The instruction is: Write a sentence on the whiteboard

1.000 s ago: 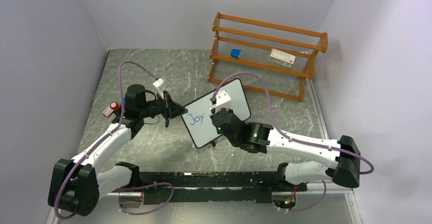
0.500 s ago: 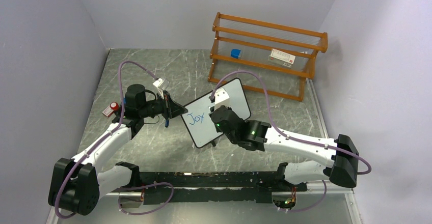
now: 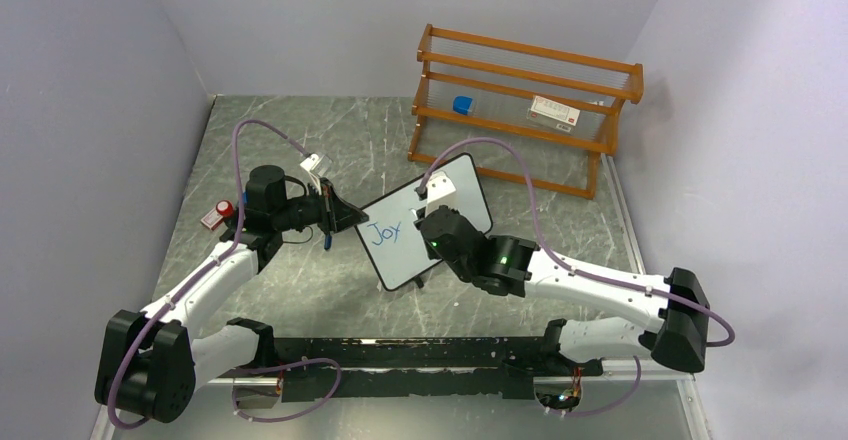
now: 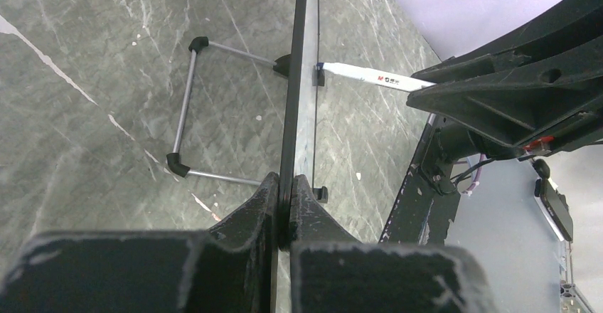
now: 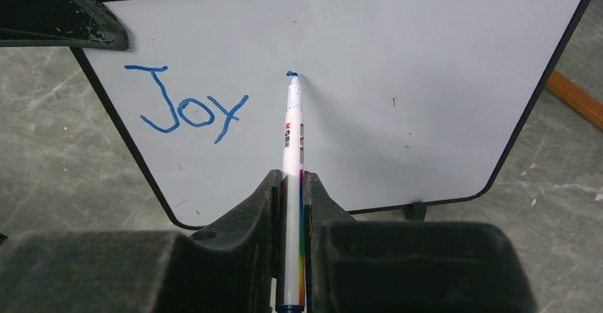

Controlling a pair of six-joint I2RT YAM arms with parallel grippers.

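Note:
The whiteboard (image 3: 402,257) stands tilted on the table, and my left gripper (image 3: 350,216) is shut on its left edge. The left wrist view shows the whiteboard (image 4: 295,78) edge-on between my left gripper's (image 4: 286,185) fingers. My right gripper (image 5: 291,181) is shut on a white marker (image 5: 292,135) with a rainbow stripe. The marker's blue tip touches the whiteboard (image 5: 427,57) at a small blue mark (image 5: 291,74). Of the sentence, only the blue word "Joy" (image 5: 188,110) is there, left of the tip. From above, my right gripper (image 3: 432,222) covers the board's middle.
An orange wooden rack (image 3: 520,110) stands at the back right, holding a blue item (image 3: 462,105) and a white-and-red box (image 3: 554,111). A small red-capped item (image 3: 218,212) lies by the left arm. The board's wire stand (image 4: 186,107) sticks out behind it.
My right gripper has shifted slightly with the marker. The left arm and the board have not moved.

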